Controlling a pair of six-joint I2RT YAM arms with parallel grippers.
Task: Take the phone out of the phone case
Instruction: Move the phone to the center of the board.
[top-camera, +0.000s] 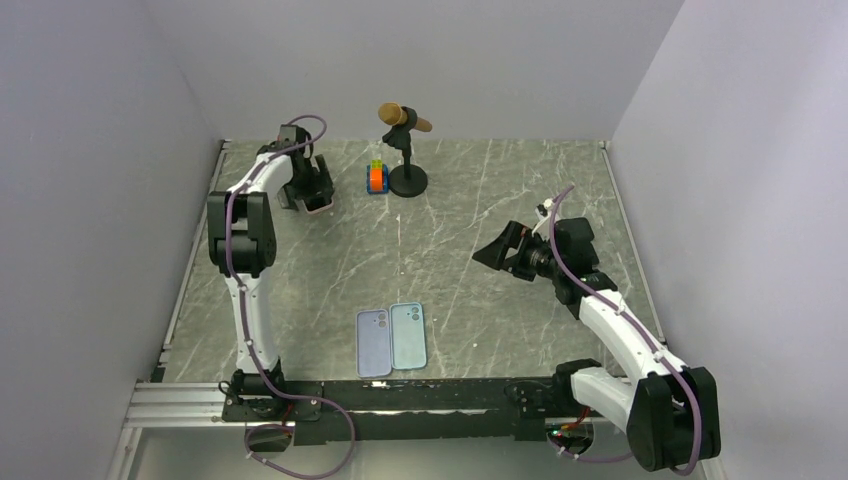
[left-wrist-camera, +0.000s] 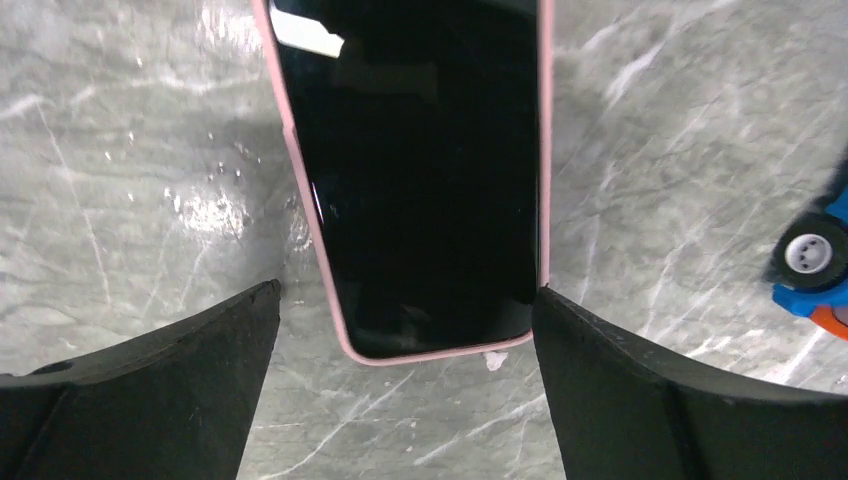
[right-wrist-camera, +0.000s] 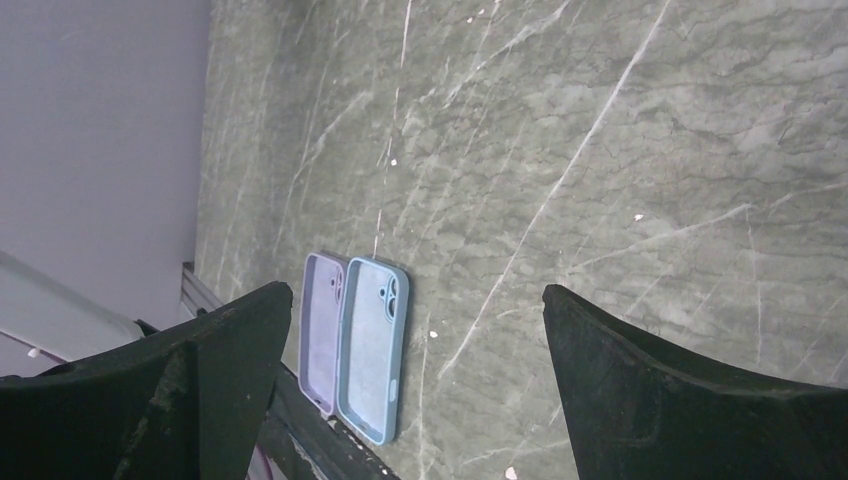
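Left wrist view first: the left gripper is standing with its jaws spread as wide as they go, gripping nothing, and they are straddling the near end of the phone. One finger is sitting right at the case's corner, but the view is not showing whether it is touching.

The phone is lying flat, black screen up, inside its pink case, on the marble table at the far left. Its long axis is running straight away from the wrist camera, down the gap between the fingers, with the rounded end pointing back at the gripper.

It is looking like a stiff, fairly light slab with slick, breakable glass, wrapped in a soft rim that should bend. That is making the long pink edges the likely place to pinch, and a corner lip the place to peel.

A blue toy car is sitting just off to the right. Further out, the right gripper is hanging equally wide and empty over bare marble at mid-right, facing a purple case and a blue case lying side by side at the near edge.
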